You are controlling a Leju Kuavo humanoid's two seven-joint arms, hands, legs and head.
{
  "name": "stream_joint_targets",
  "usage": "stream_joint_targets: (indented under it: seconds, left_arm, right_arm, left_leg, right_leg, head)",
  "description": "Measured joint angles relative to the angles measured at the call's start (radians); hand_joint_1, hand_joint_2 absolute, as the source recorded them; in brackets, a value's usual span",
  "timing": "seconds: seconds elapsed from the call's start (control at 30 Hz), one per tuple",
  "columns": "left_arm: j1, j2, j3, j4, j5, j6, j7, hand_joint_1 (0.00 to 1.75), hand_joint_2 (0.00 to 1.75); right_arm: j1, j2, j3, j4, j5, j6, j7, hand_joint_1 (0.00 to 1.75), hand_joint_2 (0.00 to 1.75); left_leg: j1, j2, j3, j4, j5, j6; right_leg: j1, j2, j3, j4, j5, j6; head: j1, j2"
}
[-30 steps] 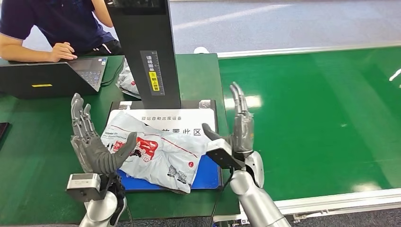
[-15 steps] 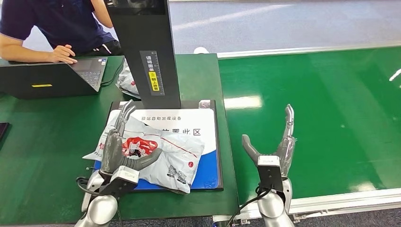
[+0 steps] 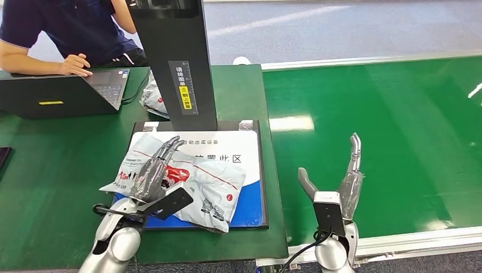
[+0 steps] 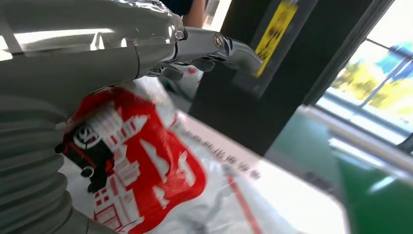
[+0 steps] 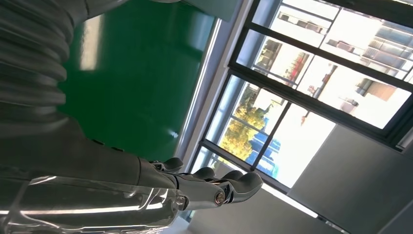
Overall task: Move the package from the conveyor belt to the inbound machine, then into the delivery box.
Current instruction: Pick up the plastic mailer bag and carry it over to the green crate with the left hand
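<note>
Green conveyor belt runs along robot's right, green table w/ black inbound machine on left. White plastic package w/ red print lies on machine's white-blue pad, by the column. Left hand is moving down over package, fingers straight and together. Right hand over belt, holds nothing, thumb apart from fingers.

Left robot hand moves down palm-down, fingers extended forward. Right robot hand stands upright, thumb and fingers spread apart, holding nothing.
</note>
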Motion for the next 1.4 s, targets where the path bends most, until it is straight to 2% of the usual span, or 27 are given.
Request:
stream_joint_targets:
  seconds: [0.17,0.43,0.47,0.57,0.6,0.83,1.13,1.3,1.4]
  left_arm:
    - [-0.037,0.015,-0.001,0.086,-0.027,-0.029,0.052,0.00,1.75]
    - [-0.141,0.017,-0.010,0.260,-0.104,-0.068,0.184,0.00,1.75]
    - [-0.153,0.015,-0.012,0.278,-0.115,-0.069,0.198,0.19,1.75]
    - [-0.185,0.009,-0.016,0.327,-0.140,-0.075,0.226,1.50,1.75]
    - [-0.193,0.007,-0.017,0.342,-0.145,-0.079,0.230,1.75,1.75]
    - [-0.213,0.000,-0.019,0.403,-0.154,-0.106,0.212,1.75,1.75]
    - [-0.213,0.001,-0.013,0.408,-0.106,-0.100,0.161,1.75,1.75]
    - [-0.187,0.001,-0.007,0.379,-0.019,-0.057,0.081,1.75,1.75]
    - [-0.148,0.000,-0.001,0.329,0.073,-0.003,-0.010,1.75,1.75]
  right_arm:
    - [0.001,0.010,-0.011,0.003,0.012,0.000,0.000,0.00,1.75]
    - [0.006,0.041,-0.036,0.004,0.047,0.000,0.013,0.00,1.75]
    - [0.007,0.044,-0.038,0.004,0.049,0.000,0.013,0.00,1.75]
    - [0.007,0.054,-0.043,0.004,0.051,0.000,0.013,0.00,1.75]
    - [0.007,0.057,-0.044,0.004,0.051,0.000,0.013,0.00,1.75]
    - [0.003,0.064,-0.047,0.014,0.039,0.000,0.011,0.00,1.75]
    - [-0.003,0.064,-0.047,0.025,0.016,0.000,0.001,0.00,1.75]
    - [-0.002,0.063,-0.047,0.026,0.008,0.000,0.009,0.00,1.75]
    - [-0.001,0.059,-0.047,0.026,0.003,0.000,0.011,0.00,1.75]
  left_leg:
    - [0.000,0.000,0.000,0.000,0.000,0.000]
    - [0.000,0.000,0.005,-0.001,0.000,0.000]
    - [0.000,0.000,0.006,-0.001,0.000,-0.001]
    - [0.000,0.000,0.010,-0.002,-0.001,-0.002]
    - [0.000,0.000,0.011,-0.002,-0.001,-0.002]
    - [0.000,0.000,0.024,-0.005,-0.001,-0.004]
    - [0.000,-0.001,0.030,-0.007,0.000,-0.005]
    - [0.000,0.000,0.028,-0.007,0.000,-0.006]
    - [0.000,0.000,0.024,-0.007,0.000,-0.006]
  right_leg:
    - [0.000,0.000,0.000,0.000,0.000,0.000]
    - [0.000,0.000,0.005,0.000,0.000,-0.001]
    - [0.000,0.000,0.006,0.000,-0.001,-0.001]
    - [0.000,0.000,0.011,0.000,-0.001,-0.002]
    - [0.000,0.000,0.013,0.000,-0.001,-0.002]
    - [0.000,-0.001,0.025,0.000,-0.004,-0.007]
    - [0.000,-0.002,0.029,0.000,-0.003,-0.007]
    - [0.000,-0.001,0.025,0.000,-0.003,-0.007]
    - [0.000,-0.001,0.020,0.000,-0.003,-0.007]
  head:
    - [0.000,0.000]
    - [0.000,0.000]
    - [0.000,0.000]
    - [0.000,0.000]
    - [0.000,0.000]
    - [0.000,0.000]
    - [0.000,0.000]
    - [0.000,0.000]
    - [0.000,0.000]
